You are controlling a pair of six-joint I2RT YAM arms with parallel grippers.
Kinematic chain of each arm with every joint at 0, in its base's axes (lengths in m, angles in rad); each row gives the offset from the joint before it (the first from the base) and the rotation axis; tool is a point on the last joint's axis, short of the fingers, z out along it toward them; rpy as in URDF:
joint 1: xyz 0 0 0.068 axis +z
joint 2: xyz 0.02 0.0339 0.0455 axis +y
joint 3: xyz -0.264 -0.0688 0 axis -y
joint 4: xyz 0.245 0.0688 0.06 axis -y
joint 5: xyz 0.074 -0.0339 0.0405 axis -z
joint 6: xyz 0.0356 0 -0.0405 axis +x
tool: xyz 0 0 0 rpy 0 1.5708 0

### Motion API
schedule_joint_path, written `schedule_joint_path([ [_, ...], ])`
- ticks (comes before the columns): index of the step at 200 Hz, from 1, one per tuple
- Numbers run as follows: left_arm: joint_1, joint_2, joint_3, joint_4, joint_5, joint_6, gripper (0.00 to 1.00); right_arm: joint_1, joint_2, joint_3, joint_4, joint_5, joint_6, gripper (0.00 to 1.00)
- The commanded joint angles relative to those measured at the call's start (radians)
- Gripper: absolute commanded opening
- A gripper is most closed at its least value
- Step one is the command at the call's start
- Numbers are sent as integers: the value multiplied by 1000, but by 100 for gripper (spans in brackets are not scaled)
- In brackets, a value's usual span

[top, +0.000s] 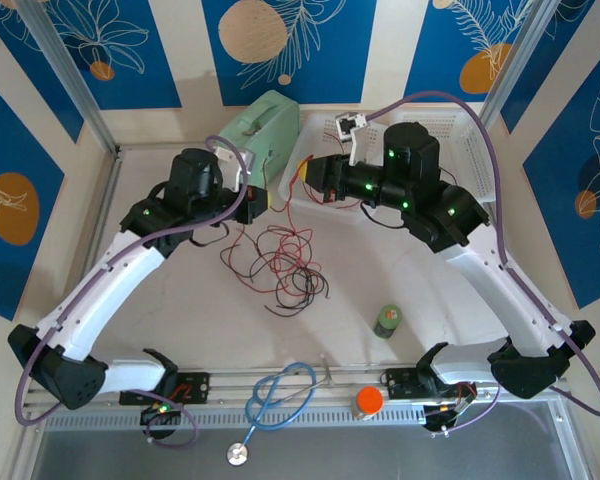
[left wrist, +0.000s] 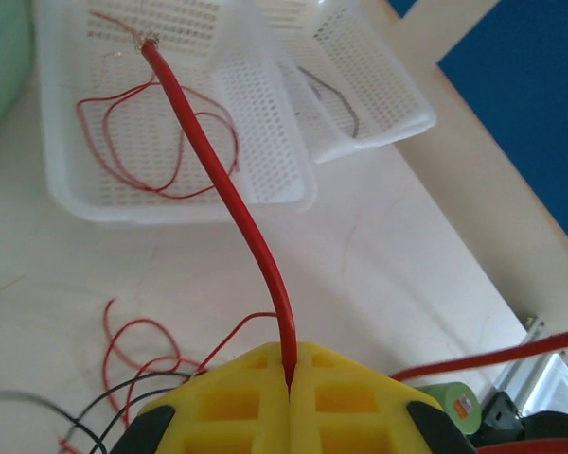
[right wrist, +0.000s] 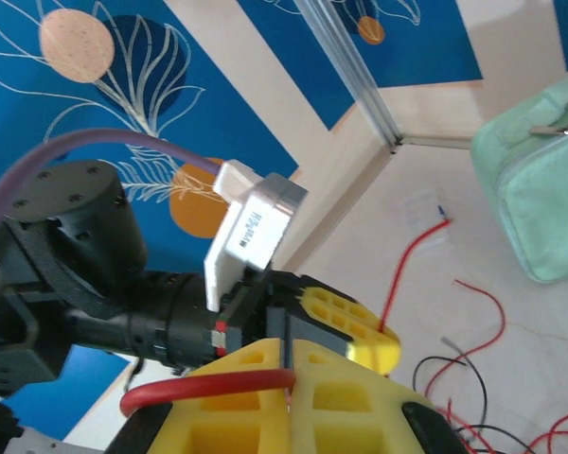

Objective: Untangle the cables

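Cable gripped: red cable (left wrist: 229,184).
Left gripper (left wrist: 290,380): closed; we see the wire pinched at its seam.
Right gripper (right wrist: 290,376): closed; we see red cable clamped likewise.

The left arm (top: 110,272) and right arm (top: 505,295) are showing curved white links joined by black housings, with small green lights (top: 365,188) glowing on them. A purple cord (right wrist: 66,148) is trailing along each. The left gripper (left wrist: 291,364) and right gripper (right wrist: 289,355) are wearing yellow fingers (left wrist: 237,407) moulded with square pockets.
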Motion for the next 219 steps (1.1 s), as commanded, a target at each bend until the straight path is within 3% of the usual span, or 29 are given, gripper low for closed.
schedule_joint_path([
  [1, -30, -25, -32, 114, 82, 35, 0, -9, 0, 80, 20, -80, 44, 0],
  [35, -83, -13, -67, 192, 115, 37, 3, -14, 27, 175, -18, -114, 50, 0],
  [59, -101, -3, -98, 236, 115, 20, 23, -15, 32, 198, -37, -100, 39, 0],
  [79, -104, -11, -125, 238, 75, 15, 49, -20, 29, 214, -55, -88, 29, 0],
  [90, -104, -30, -148, 234, 39, 17, 59, -26, 28, 231, -70, -84, 22, 0],
  [120, -104, -146, -264, 232, -56, 30, 76, -41, 17, 272, -109, -50, -6, 0],
  [144, -104, -271, -388, 235, -67, 36, 83, -58, 11, 284, -119, -44, -12, 0],
  [181, -105, -441, -582, 273, 15, 21, 87, -71, 19, 285, -117, -44, -9, 0],
  [219, -115, -460, -680, 303, 5, 15, 91, -74, 34, 284, -109, -43, -6, 0],
])
